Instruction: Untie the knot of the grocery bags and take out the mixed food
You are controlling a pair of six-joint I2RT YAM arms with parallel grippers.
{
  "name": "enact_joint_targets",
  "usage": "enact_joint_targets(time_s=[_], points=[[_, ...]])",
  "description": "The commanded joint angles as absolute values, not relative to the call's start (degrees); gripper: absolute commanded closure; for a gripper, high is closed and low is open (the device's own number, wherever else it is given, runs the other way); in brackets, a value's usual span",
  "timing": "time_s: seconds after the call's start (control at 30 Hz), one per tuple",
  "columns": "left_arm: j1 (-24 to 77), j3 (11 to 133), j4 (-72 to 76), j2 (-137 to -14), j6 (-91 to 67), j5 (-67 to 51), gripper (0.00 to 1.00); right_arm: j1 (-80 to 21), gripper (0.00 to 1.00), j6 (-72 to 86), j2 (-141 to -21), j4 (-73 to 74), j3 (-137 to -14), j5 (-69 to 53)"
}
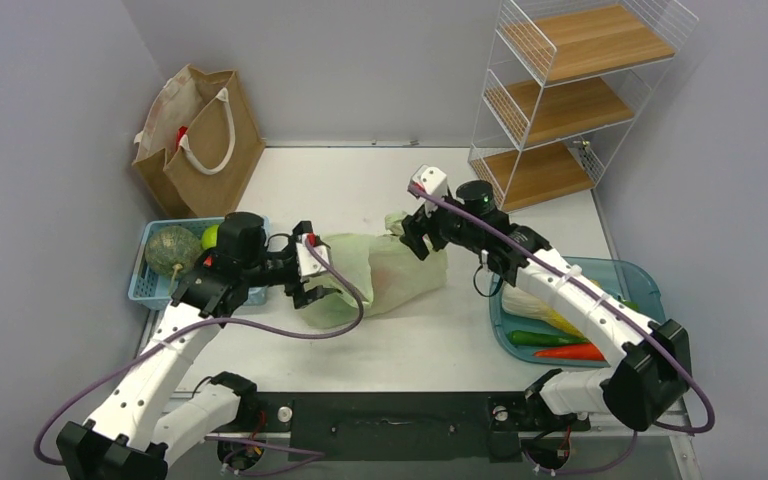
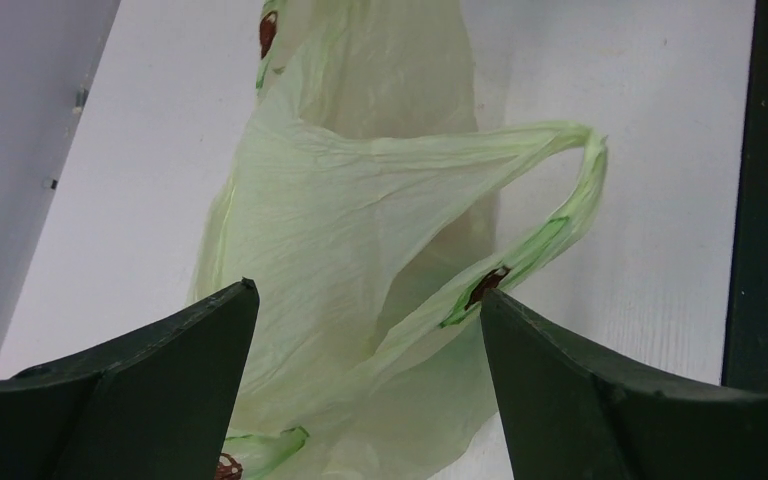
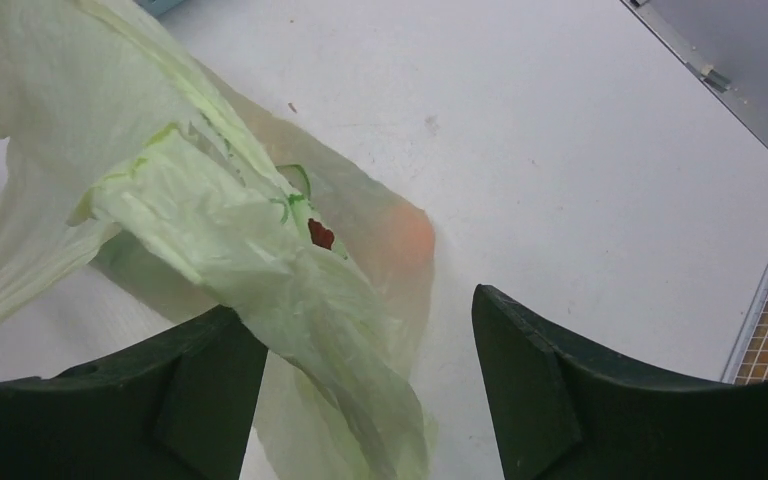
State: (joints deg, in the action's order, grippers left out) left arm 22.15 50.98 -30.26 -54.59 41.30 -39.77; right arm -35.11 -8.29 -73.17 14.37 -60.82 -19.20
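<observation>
The pale green plastic bag (image 1: 385, 272) lies crumpled mid-table. An orange piece of the mixed food (image 3: 407, 236) glows through its film. One loop handle (image 2: 560, 205) stands free and untwisted; no tied knot shows in any view. My left gripper (image 1: 312, 282) is at the bag's left end, open (image 2: 368, 295), with loose film between its fingers, unclamped. At the bag's far right end my right gripper (image 1: 412, 238) is open (image 3: 355, 302), and a twisted strand of the bag (image 3: 260, 260) drapes past its left finger. The brown paper bag (image 1: 200, 140) stands at the back left.
A blue basket (image 1: 155, 285) holding a green pumpkin (image 1: 172, 250) sits left of my left arm. At the right, a blue tray (image 1: 632, 278) holds vegetables. A white wire shelf with wooden boards (image 1: 570, 90) stands at the back right. Walls close the back and left.
</observation>
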Motion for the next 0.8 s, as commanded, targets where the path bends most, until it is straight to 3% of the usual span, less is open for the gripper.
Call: enact_joint_targets(time_s=[0.0, 0.1, 0.3, 0.37, 0.47, 0.67, 0.73, 0.77], points=[[22.5, 55.2, -40.0, -51.1, 50.0, -45.6, 0.19, -34.2, 0.31, -8.6, -77.6, 12.5, -66.5, -18.1], [22.7, 56.4, -42.9, -51.8, 51.3, -45.3, 0.19, -34.9, 0.33, -10.4, -80.1, 13.2, -69.4, -19.5], [28.5, 57.2, -38.9, -55.8, 48.8, -36.5, 0.19, -34.9, 0.86, -9.2, -82.1, 14.9, -73.2, -20.8], [31.5, 58.2, -42.4, -58.4, 52.2, -33.0, 0.19, -34.7, 0.99, -8.3, -81.5, 14.9, -73.3, -20.4], [34.3, 56.9, -43.6, -58.8, 54.4, -30.8, 0.18, -33.8, 1.0, -6.2, -80.2, 14.9, -73.3, -19.8], [42.4, 47.3, -30.8, -56.6, 57.0, -18.7, 0.18, -33.0, 1.0, -1.9, -78.2, 14.9, -73.2, -19.5], [43.3, 46.3, -31.0, -57.1, 58.2, -17.0, 0.25, -32.0, 1.0, -0.4, -77.9, 14.8, -73.8, -19.4], [43.4, 46.4, -32.4, -57.3, 58.2, -16.5, 0.38, -31.6, 1.0, 1.4, -77.9, 14.7, -74.1, -19.3]])
